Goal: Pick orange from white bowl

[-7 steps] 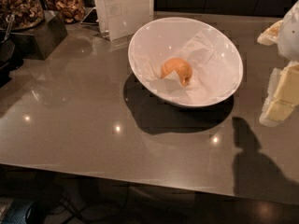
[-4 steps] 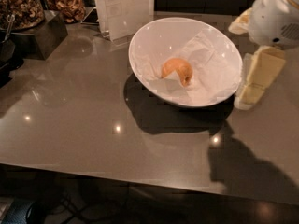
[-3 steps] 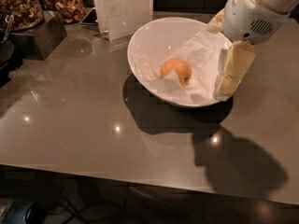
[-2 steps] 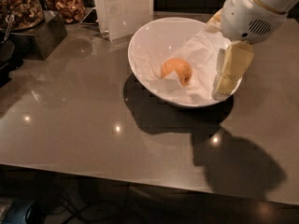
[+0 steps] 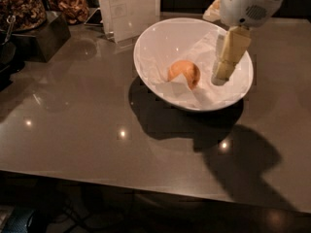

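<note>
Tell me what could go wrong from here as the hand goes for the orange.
The hand hangs over the white bowl, right of the orange; it might nudge the round fruit away. The bowl looks tilted, so a push on its wall could rock it. The crumpled paper could get caught too.

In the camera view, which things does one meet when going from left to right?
nuts → sign → orange → gripper, which hangs above the bowl, just right of the orange.

A snack bar: nut containers, placard, grey counter; gripper over white bowl.
</note>
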Controlling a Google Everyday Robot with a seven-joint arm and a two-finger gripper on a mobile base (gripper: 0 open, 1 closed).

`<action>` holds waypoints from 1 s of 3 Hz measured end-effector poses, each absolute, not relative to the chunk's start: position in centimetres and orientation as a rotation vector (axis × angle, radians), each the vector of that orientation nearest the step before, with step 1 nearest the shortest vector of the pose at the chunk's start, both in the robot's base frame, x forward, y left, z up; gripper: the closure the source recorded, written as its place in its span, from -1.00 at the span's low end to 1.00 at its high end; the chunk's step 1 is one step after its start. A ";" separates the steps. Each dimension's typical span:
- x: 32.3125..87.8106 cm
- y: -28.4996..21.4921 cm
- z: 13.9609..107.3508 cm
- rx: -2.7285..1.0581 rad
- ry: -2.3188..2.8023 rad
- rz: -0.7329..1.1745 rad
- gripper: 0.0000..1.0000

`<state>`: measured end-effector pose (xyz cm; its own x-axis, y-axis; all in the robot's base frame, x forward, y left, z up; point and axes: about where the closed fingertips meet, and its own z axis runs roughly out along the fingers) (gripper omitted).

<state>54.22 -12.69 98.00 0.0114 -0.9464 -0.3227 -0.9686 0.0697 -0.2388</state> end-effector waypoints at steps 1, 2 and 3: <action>57.0 -11.8 97.7 -1.918 1.941 0.096 -1.00; 57.4 -11.5 97.9 -1.909 1.930 0.090 -0.64; 57.4 -11.5 97.9 -1.909 1.930 0.090 -0.18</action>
<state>57.40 -11.51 97.93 0.0330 -0.9406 -0.3380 -0.9680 0.0540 -0.2450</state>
